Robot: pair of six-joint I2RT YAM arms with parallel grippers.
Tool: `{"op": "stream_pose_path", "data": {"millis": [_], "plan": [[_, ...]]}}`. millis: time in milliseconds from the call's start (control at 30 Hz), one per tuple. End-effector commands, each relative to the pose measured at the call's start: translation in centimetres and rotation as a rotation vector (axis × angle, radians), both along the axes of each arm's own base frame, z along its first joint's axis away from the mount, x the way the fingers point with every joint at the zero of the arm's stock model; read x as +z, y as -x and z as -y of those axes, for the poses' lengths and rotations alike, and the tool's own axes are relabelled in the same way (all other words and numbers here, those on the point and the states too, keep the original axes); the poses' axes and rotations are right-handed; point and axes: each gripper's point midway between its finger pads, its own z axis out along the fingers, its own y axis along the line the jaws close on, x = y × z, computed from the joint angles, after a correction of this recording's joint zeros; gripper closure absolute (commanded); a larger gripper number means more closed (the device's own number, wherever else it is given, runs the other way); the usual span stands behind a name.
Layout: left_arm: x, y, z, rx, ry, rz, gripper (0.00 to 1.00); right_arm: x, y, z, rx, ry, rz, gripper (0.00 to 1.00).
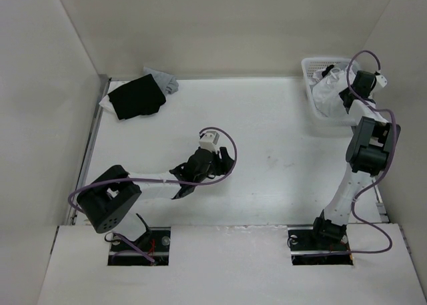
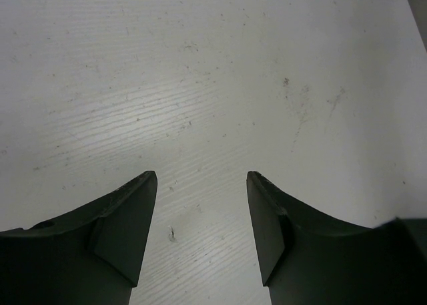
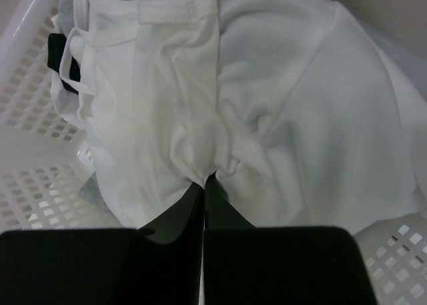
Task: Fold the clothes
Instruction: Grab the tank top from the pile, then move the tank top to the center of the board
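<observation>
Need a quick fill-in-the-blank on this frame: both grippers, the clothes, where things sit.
1. The right gripper is ____ on the white garment in the basket.
2. The left gripper hovers over the bare table with its jaws ____.
3. The black garment lies near the table's far ____ corner.

Missing words: shut; open; left.

Crumpled white garment [image 3: 267,118] in basket [image 3: 27,65]
</observation>
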Motion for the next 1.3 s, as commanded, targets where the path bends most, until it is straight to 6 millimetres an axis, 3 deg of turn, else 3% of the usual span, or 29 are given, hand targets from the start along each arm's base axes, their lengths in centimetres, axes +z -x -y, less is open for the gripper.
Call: {"op": "stream_pose_path", "data": {"millis": [0, 33, 67, 167, 233, 300, 367, 400, 533, 633, 667, 733, 800, 833, 867, 900, 1000, 1067, 1100, 1200, 1267], "plan": [[1.1, -0.4, 0.5, -0.009, 0.044, 0.033, 0.46, 12.4, 0.5, -1.0, 0.025, 0.078, 0.319, 1.0], [1.1, -0.3, 0.6, -0.011, 0.043, 0.032, 0.46, 14.1, 1.0, -1.7, 0.035, 0.083, 0.354, 1.0], [1.1, -0.3, 0.6, -0.012, 0.045, 0.033, 0.46, 17.6, 2.2, -3.4, 0.061, 0.091, 0.427, 1.0], [1.3, -0.2, 0.8, -0.016, 0.049, 0.033, 0.46, 24.0, 5.5, -8.1, 0.146, 0.101, 0.552, 0.99], [1.3, -0.5, 0.3, 0.006, 0.062, 0.024, 0.47, 29.5, 10.4, -14.3, 0.249, 0.101, 0.667, 0.99], [1.7, -0.7, -0.4, 0.03, 0.083, 0.022, 0.48, 32.0, 13.3, -17.7, 0.315, 0.091, 0.728, 0.99], [3.3, -1.1, -1.7, 0.073, 0.134, 0.036, 0.49, 35.0, 18.0, -22.9, 0.435, 0.066, 0.798, 0.99], [3.8, -1.2, -2.1, 0.085, 0.148, 0.042, 0.49, 35.7, 19.3, -24.2, 0.471, 0.06, 0.814, 0.99], [7.5, -2.2, -6.8, 0.218, 0.251, 0.085, 0.5, 41.0, 29.0, -31.2, 0.703, -0.027, 0.97, 0.99], [8.9, -2.8, -10.5, 0.313, 0.279, 0.094, 0.5, 42.7, 33.5, -35.0, 0.869, -0.126, 1.014, 0.98], [9.1, -3.0, -12.3, 0.355, 0.277, 0.089, 0.5, 41.4, 34.0, -36.9, 0.923, -0.174, 0.981, 0.97], [9.0, -3.1, -14.1, 0.391, 0.276, 0.077, 0.5, 37.8, 32.9, -39.6, 0.974, -0.212, 0.892, 0.96], [8.2, -3.2, -16.1, 0.434, 0.271, 0.058, 0.5, 30.6, 30.1, -43.1, 1.007, -0.278, 0.731, 0.96], [8.0, -3.2, -16.3, 0.441, 0.268, 0.055, 0.5, 29.4, 29.6, -43.5, 1.008, -0.285, 0.707, 0.96], [7.6, -3.3, -17.1, 0.458, 0.263, 0.045, 0.5, 24.6, 27.4, -45.2, 1.009, -0.334, 0.612, 0.96], [6.7, -3.4, -18.0, 0.483, 0.25, 0.023, 0.5, 21.0, 25.7, -46.5, 1.015, -0.362, 0.542, 0.95], [5.3, -3.6, -18.4, 0.494, 0.217, -0.011, 0.5, 14.1, 19.0, -46.6, 0.948, -0.376, 0.404, 0.92], [4.5, -3.6, -17.5, 0.462, 0.183, -0.033, 0.53, 11.7, 14.5, -44.5, 0.849, -0.359, 0.358, 0.82], [4.3, -3.3, -16.6, 0.425, 0.164, -0.041, 0.55, 11.1, 13.2, -43.6, 0.815, -0.356, 0.346, 0.75], [4.1, -2.4, -14.5, 0.346, 0.117, -0.035, 0.57, 11.1, 13.0, -41.9, 0.784, -0.33, 0.341, 0.63], [3.3, -1.0, -12.0, 0.27, 0.053, -0.036, 0.59, 9.8, 15.1, -41.3, 0.775, -0.285, 0.321, 0.61]]}}
